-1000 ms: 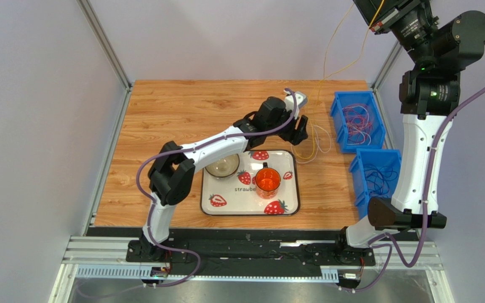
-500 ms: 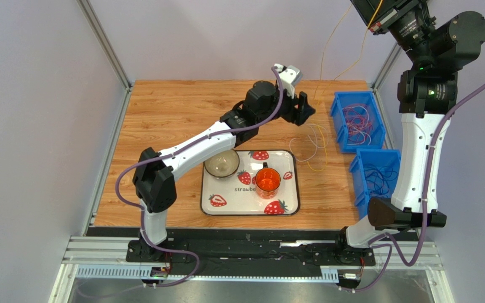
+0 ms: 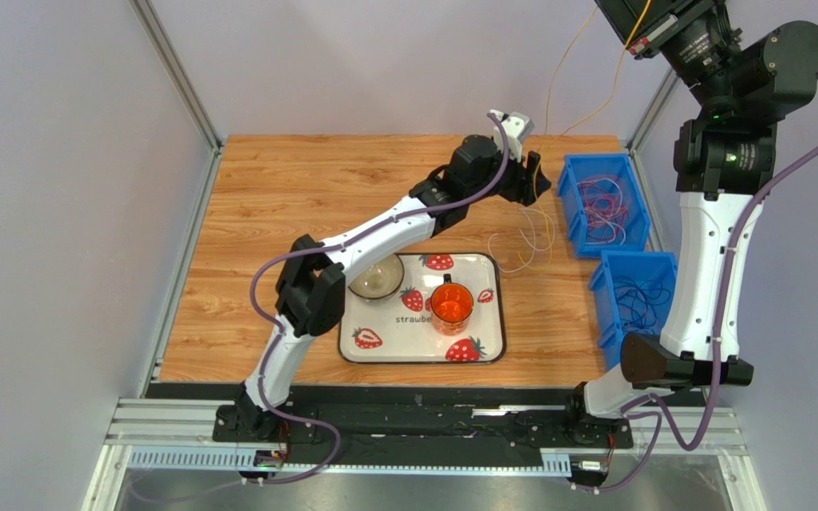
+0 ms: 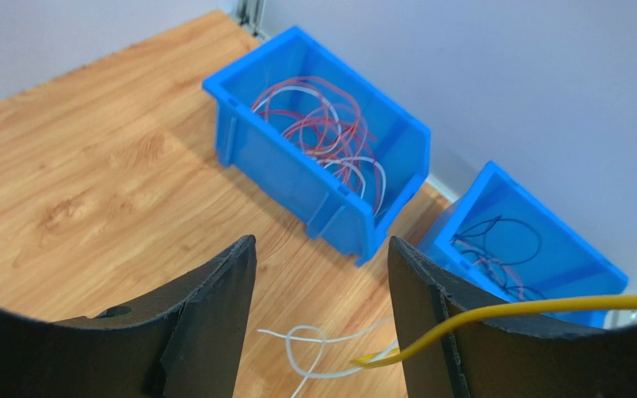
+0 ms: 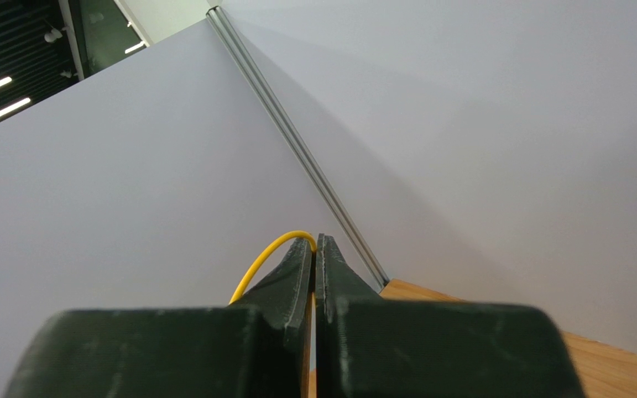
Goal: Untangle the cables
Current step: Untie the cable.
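Observation:
My right gripper (image 5: 314, 240) is raised high by the back wall and shut on a yellow cable (image 5: 268, 253). That cable (image 3: 563, 66) hangs down to a loose heap of yellow and white cables (image 3: 527, 236) on the wood. My left gripper (image 4: 322, 323) hovers open above the heap, close to the far blue bin. The yellow cable runs into the gap between its fingers (image 4: 205, 323). The yellow cable (image 4: 546, 308) crosses in front of its right finger, and a white cable (image 4: 318, 347) loops on the table below. In the top view the left gripper (image 3: 534, 176) is at the back right.
The far blue bin (image 3: 568, 183) (image 4: 297, 178) holds red and white cable loops. The nearer blue bin (image 3: 602, 285) (image 4: 480, 203) holds dark cables. A strawberry tray (image 3: 413, 335) carries a glass bowl (image 3: 374, 279) and an orange cup (image 3: 451, 302).
My left arm has swung from the tray's back edge out toward the far blue bin, gripper staying open. The right arm holds still with the yellow cable.

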Controlling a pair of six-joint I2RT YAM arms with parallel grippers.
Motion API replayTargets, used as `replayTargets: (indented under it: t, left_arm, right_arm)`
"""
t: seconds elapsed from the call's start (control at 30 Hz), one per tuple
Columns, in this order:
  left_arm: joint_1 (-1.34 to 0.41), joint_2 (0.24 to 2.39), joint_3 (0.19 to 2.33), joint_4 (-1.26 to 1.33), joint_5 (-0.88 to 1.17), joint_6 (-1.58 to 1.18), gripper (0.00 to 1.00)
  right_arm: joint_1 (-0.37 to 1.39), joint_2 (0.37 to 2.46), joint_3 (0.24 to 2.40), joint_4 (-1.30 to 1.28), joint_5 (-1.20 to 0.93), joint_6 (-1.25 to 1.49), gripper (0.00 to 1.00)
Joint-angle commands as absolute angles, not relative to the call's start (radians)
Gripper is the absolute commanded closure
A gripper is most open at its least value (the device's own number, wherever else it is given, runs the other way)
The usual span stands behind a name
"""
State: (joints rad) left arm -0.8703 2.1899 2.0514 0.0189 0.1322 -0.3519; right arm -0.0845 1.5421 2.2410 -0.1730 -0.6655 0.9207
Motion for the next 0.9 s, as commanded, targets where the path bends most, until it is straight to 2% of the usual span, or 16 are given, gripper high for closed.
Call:
replayTargets:
  t: [0.0,0.13,0.4,0.63,0.87]
  left_arm:
    - [-0.868,2.229,2.115,-0.023,0.109,-0.353,0.33]
    - [-0.819,2.243,2.060,-0.034,0.139,-0.385,0.35]
    - [-0.666,2.230,2.003,-0.089,0.175,-0.350,0.43]
    - [-0.571,2.177,1.974,-0.130,0.204,-0.347,0.43]
    - [-0.525,1.964,1.841,-0.178,0.160,-0.327,0.38]
  right_arm:
    - [-0.112,1.505,2.275,-0.120,-0.692,0.974,1.00]
    - [-0.147,1.519,2.322,-0.115,-0.712,1.006,1.00]
    - [-0.268,1.514,2.272,-0.017,-0.744,1.132,1.00]
    - [-0.302,1.513,2.243,-0.046,-0.739,1.074,1.00]
    - [-0.363,1.516,2.217,-0.087,-0.739,1.029,1.00]
